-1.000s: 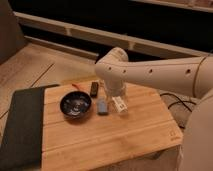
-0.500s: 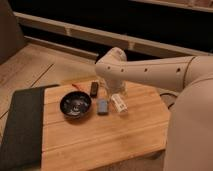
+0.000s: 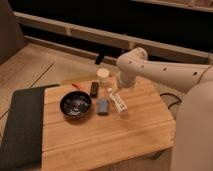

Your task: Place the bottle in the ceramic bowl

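Compared with one second ago, the elbow of the arm [image 3: 132,64] stands more to the right in the frame, and the robot's pale body [image 3: 192,130] fills less of the right edge. The things on the table [image 3: 125,142] lie as they did before.

The gripper [image 3: 118,91] hangs under the elbow, high above the table, behind the upper end of the bottle [image 3: 120,105]. Its jaws stand apart; if they touch the bottle I cannot tell. The bottle lies flat on the wood at the middle of the frame, slanting toward lower right, and is not lifted.

A blue-grey block [image 3: 102,106] lies just beside the bottle on its left, between it and the ceramic bowl [image 3: 76,105]. The bowl is near the left edge of the table, close to the dark mat [image 3: 20,125]. Above the block are a small dark object [image 3: 94,89] and a cream container [image 3: 103,75], near the far edge.

Bare wood stretches below these things and to the right of the bottle, up to the table's lower and right edges.
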Robot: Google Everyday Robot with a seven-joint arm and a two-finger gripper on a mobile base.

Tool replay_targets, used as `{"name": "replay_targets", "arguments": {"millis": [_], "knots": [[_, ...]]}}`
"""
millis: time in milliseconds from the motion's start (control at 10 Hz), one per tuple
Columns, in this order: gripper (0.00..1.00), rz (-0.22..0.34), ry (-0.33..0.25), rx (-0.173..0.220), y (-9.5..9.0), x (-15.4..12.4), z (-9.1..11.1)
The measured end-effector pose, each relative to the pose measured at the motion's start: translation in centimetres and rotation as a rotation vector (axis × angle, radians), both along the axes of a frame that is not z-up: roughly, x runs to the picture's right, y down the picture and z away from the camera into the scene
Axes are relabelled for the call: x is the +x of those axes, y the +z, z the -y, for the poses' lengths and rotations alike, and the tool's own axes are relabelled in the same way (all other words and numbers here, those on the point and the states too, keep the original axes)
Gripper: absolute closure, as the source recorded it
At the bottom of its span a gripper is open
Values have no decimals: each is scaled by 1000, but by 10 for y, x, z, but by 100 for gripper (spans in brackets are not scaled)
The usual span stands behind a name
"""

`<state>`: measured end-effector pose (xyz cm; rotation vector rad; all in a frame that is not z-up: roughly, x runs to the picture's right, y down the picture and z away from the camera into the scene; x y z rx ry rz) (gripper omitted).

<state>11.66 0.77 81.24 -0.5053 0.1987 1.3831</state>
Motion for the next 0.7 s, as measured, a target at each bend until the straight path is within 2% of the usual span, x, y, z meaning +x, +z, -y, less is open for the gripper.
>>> {"name": "replay_targets", "arguments": {"millis": [200,400,700], "knots": [[35,33,27,13,5,7,4],[35,28,10,6,10,7,0],[35,-2,-29,-18,40,12,-13]]}}
